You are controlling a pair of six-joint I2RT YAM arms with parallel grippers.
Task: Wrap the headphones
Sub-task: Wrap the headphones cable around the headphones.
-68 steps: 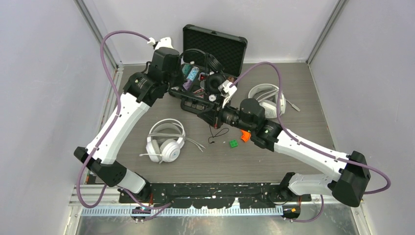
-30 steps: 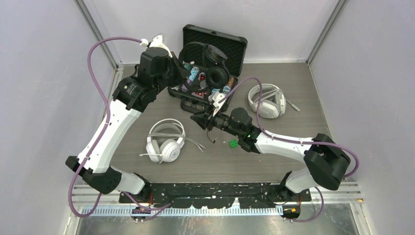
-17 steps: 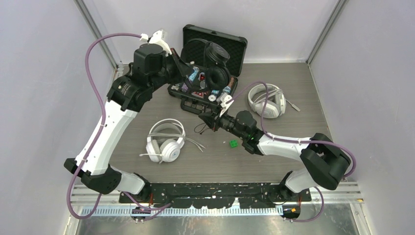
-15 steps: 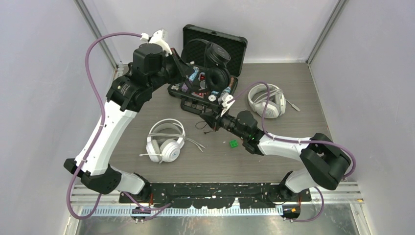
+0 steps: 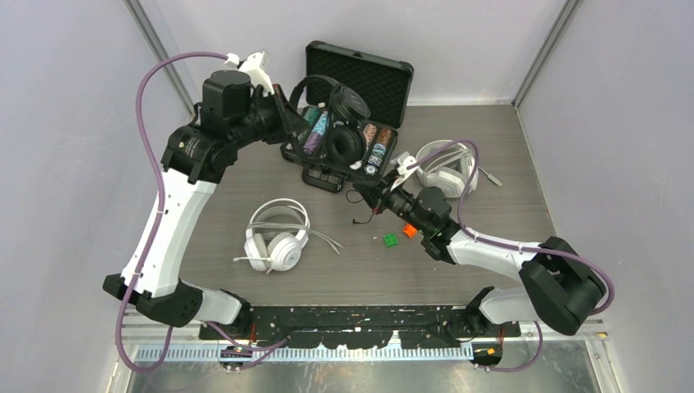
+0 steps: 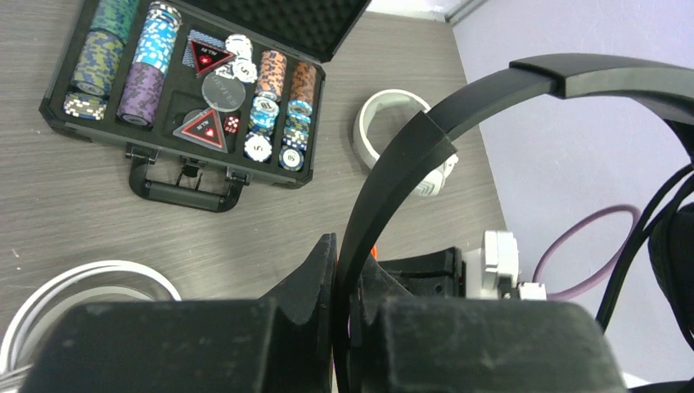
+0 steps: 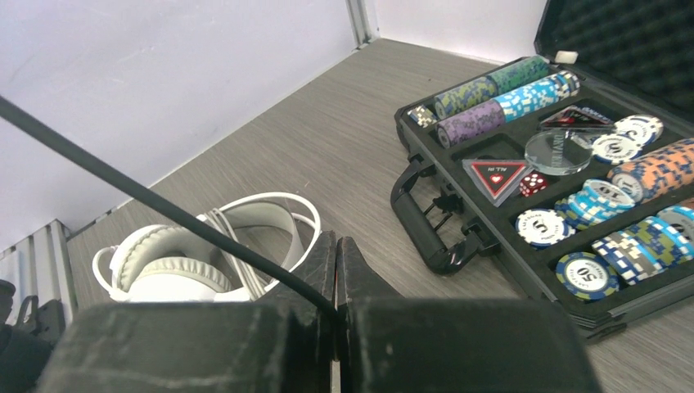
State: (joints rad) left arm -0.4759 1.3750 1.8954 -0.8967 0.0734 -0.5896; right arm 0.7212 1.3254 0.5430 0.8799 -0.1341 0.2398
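Two white headphones [image 5: 277,239], one black pair [image 5: 344,141]

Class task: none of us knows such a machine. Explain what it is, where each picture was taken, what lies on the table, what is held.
Two white robot arms stand at a table's near edge, each ending in a two-finger gripper. One picture looks down from above; the other two come from wrist cameras. On the table lie two white headphones, an open poker-chip case, a green block and an orange block. The left gripper is shut on the headband of the black headphones; the right gripper pinches their thin black cable.
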